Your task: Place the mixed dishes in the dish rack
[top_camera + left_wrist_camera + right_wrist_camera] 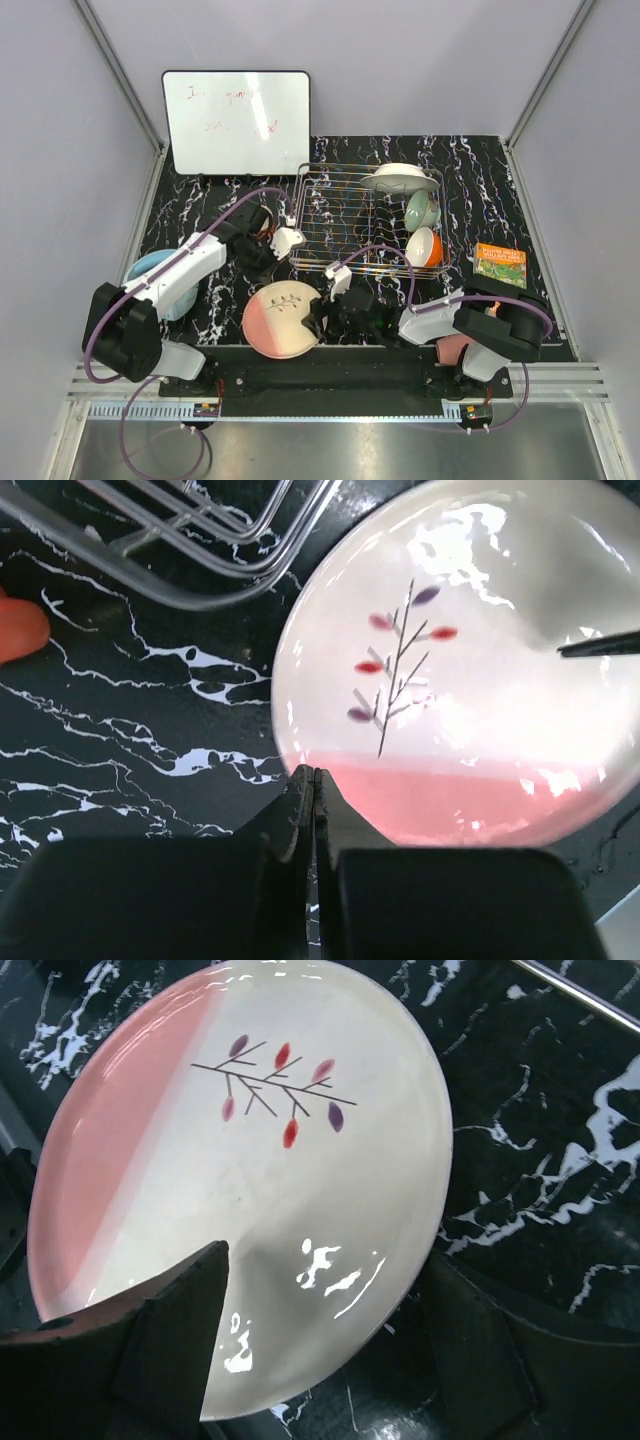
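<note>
- Straddling the rim of the glossy, round pink-and-cream plate (250, 1160), your right gripper (325, 1260) stands wide open, one finger over the glaze.
- Your left gripper (313, 780) is pinched closed above the plate's pink edge.
- The plate lies on the marbled table (200, 205), just before the wire dish rack (335, 215).

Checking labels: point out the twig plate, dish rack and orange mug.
twig plate (250, 1170), right wrist view, cream middle under the twig
dish rack (330, 215), top external view, bare wire floor, left half
orange mug (426, 247), top external view, pale inside

White links (180, 265), purple cables (232, 208) — left hand (313, 778), right hand (330, 1262) black.
</note>
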Tool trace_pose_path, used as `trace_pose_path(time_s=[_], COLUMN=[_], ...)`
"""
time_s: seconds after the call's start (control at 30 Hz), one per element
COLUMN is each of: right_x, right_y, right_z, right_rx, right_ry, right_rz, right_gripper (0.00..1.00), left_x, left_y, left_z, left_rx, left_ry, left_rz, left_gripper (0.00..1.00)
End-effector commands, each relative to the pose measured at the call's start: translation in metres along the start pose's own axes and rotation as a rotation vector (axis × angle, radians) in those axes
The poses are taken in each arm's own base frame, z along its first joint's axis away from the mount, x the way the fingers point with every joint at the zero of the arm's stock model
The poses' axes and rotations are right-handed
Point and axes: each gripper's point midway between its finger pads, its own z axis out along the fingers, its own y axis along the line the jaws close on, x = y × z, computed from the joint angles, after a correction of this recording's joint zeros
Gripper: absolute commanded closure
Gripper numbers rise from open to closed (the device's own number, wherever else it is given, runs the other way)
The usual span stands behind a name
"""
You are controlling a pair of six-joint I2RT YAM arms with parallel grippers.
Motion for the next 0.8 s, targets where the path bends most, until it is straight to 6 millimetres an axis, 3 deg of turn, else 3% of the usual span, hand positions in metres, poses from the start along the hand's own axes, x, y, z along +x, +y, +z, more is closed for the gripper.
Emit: trace_pose_path(time_s=[0.0,0.23,0.33,0.53,0.57,0.67,0.77], right_x=[0.000,0.013,0.015,0.031,0.033,0.038,0.041], right_y=[0.027,0.027,0.021,0.014,0.012,0.010,0.007], right_z=[0.002,0.006,0.006,0.007,0.008,0.007,0.005], right_rx=[-0.156,-0.165,-0.135,-0.106,-0.101,-0.090,-0.079], right_ry=[-0.028,0.009,0.016,0.086,0.092,0.114,0.123], right_rz=[0.006,0.015,0.012,-0.001,0.005,0.001,-0.001], right_gripper=[0.19,0.29,0.50,0.74,0.83,1.00,1.00], left_x=[-0.024,-0.032,-0.025,-0.004,0.001,0.012,0.029], left_y=[-0.005,-0.008,-0.005,0.001,0.001,0.009,0.019], left_z=[-0.006,-0.004,-0.004,-0.006,-0.006,-0.006,-0.002], left_rx=[0.018,0.018,-0.009,-0.067,-0.068,-0.082,-0.104], left_ry=[-0.053,-0.049,-0.032,0.001,0.009,0.019,0.043], left_rz=[0.011,0.026,0.034,0.030,0.030,-0.004,-0.035], left_gripper=[1.00,1.00,1.00,0.97,0.96,0.90,0.73])
